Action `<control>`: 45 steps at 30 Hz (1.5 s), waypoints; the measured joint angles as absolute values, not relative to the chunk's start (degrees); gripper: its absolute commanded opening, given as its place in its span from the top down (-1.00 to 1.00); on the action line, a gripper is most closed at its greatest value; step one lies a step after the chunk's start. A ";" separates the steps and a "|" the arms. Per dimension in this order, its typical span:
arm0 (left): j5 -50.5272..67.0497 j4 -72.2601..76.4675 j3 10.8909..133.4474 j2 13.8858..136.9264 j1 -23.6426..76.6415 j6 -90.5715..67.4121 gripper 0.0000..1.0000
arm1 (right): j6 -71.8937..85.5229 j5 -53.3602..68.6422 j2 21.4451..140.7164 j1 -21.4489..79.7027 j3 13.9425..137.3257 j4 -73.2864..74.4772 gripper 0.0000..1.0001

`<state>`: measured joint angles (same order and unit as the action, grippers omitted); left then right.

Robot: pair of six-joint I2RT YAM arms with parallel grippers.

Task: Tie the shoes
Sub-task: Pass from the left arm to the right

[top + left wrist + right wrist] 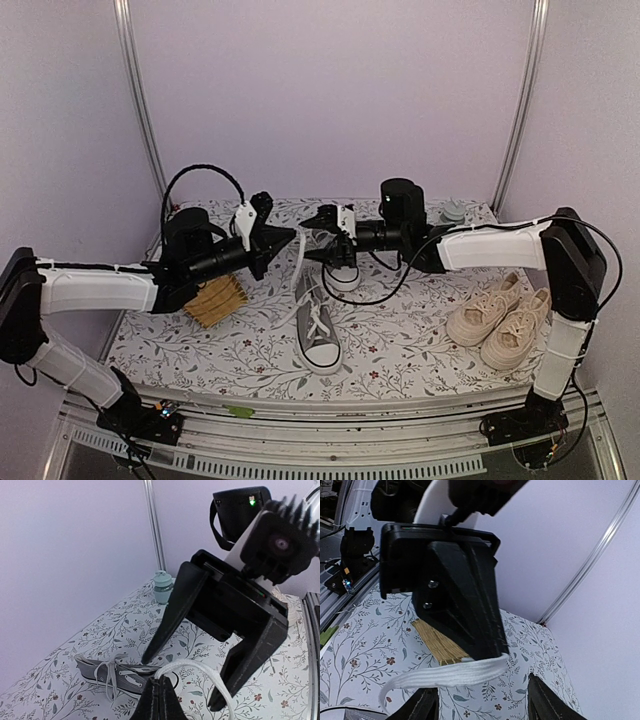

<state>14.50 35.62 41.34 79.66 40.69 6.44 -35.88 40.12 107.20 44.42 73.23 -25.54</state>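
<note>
Left fingers (159, 700) pinched shut on white lace (200, 666), right fingers (547, 704) spread wide just beside it

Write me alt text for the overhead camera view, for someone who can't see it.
Two robot arms meet above a floral table: the left arm pinches a white lace from a grey sneaker in shut jaws, and the right arm faces it with jaws open. A cream pair sits at right.
</note>
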 measured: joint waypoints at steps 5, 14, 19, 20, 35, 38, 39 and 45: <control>15.09 35.75 41.87 81.10 40.03 5.93 1.00 | -35.81 42.41 107.20 45.10 71.48 -27.44 -0.05; 17.39 35.75 41.91 81.14 39.99 5.74 1.00 | -34.57 39.97 107.20 45.06 71.50 -30.65 0.23; 17.69 35.75 41.91 81.14 39.97 5.74 1.00 | -34.37 39.62 107.20 45.06 71.50 -31.31 0.38; 17.82 35.75 41.91 81.17 39.97 5.74 1.00 | -34.46 39.62 107.20 45.06 71.50 -31.42 0.42; 17.65 34.65 43.03 84.03 39.94 5.74 1.00 | -33.54 42.30 106.19 45.06 71.50 -31.33 0.99; 17.52 34.63 43.05 84.03 39.94 5.76 1.00 | -33.23 42.26 106.19 44.99 71.50 -30.70 0.99; 17.47 34.57 43.05 84.03 39.94 5.76 1.00 | -33.10 42.24 106.19 44.93 71.50 -30.44 1.00; 15.51 32.51 43.35 84.51 39.59 5.19 -0.07 | -27.81 42.37 106.21 43.20 72.10 -28.56 0.99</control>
<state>15.51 32.51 43.35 84.51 39.59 5.19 -27.81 42.37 106.21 43.20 72.10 -28.56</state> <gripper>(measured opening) 0.357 0.008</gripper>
